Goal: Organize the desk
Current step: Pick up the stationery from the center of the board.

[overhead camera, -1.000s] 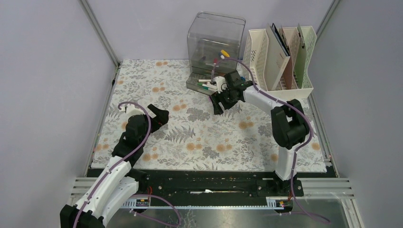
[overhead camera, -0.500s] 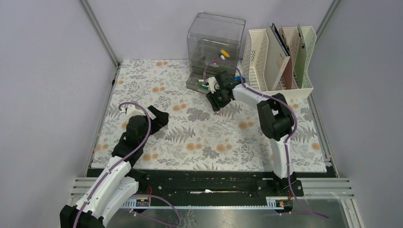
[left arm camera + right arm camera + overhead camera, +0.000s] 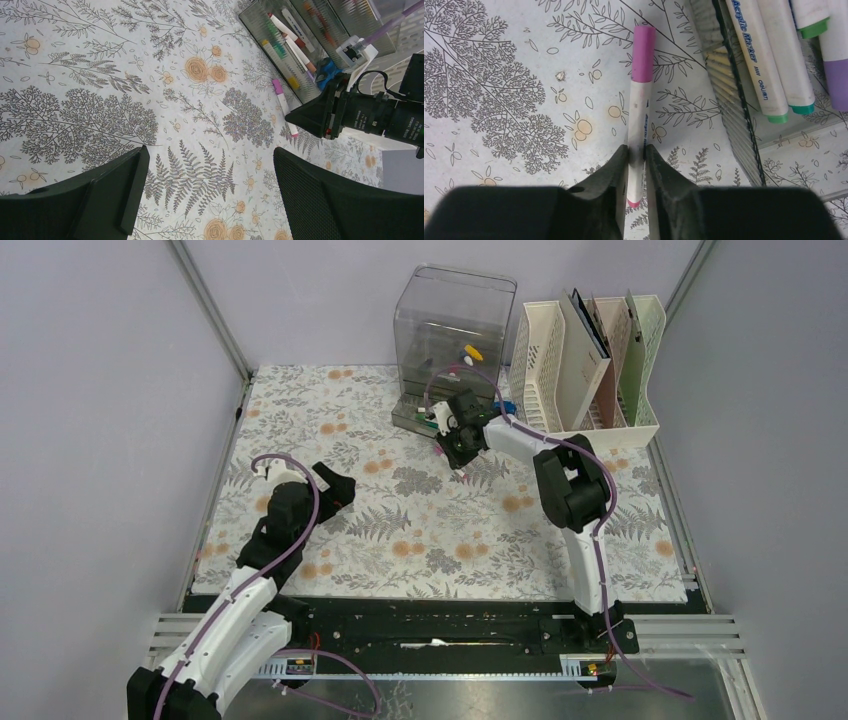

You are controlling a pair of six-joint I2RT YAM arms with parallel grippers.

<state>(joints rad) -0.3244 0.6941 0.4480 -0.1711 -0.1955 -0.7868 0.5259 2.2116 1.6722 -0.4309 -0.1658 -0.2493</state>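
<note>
Table (image 3: 300, 400): white cloth with grey ferns and orange flowers, fills the floor of the scene; black rail along the near edge
Right tool (image 3: 636, 160): clenched on a pink marker (image 3: 640, 110), fingers pinching the near end of its white barrel; pink cap points away from the wrist
Pink marker, place: far middle of the table, just beside the near-right corner of the clear tray (image 3: 734, 100); marker looks to lie flat on the cloth
Clear tray: holds several markers (image 3: 756, 60) with green and purple ends, lying side by side
Clear box (image 3: 455, 325): stands at the far edge, behind the tray
File racks (image 3: 590, 360): far right, upright, folders inside
Left tool (image 3: 210, 200): released, fingers spread wide with nothing between; over bare cloth on the left side, well apart from the marker
Right arm (image 3: 570, 490): reaches from the near right toward the far middle
</note>
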